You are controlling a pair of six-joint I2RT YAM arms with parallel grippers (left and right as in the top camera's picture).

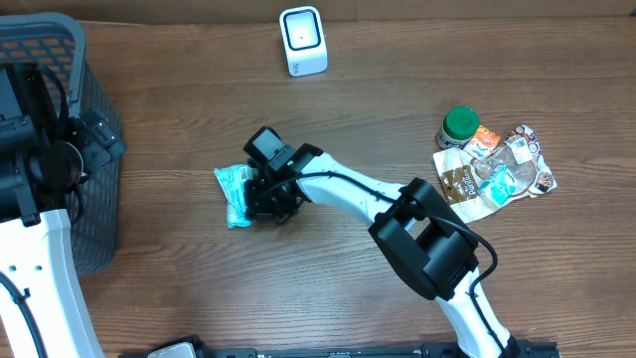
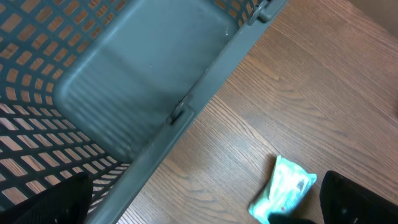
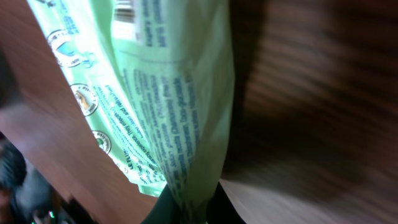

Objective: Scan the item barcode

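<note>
The item is a light green flat packet point(image 1: 235, 191) lying on the wooden table left of centre. My right gripper point(image 1: 270, 199) sits on its right end, shut on the packet's edge. In the right wrist view the packet point(image 3: 161, 106) runs down the left and middle of the frame, printed text and a barcode point(image 3: 124, 11) facing the camera, its lower end pinched between the dark fingers point(image 3: 168, 208). The white barcode scanner point(image 1: 302, 41) stands at the table's far edge. My left gripper point(image 2: 205, 205) hangs open above the basket, with the packet point(image 2: 286, 190) between it and the right arm.
A dark grey mesh basket point(image 1: 94, 129) stands at the left edge, its rim point(image 2: 205, 93) crossing the left wrist view. At the right lie a green-lidded jar point(image 1: 459, 126) and a pile of snack packets point(image 1: 497, 169).
</note>
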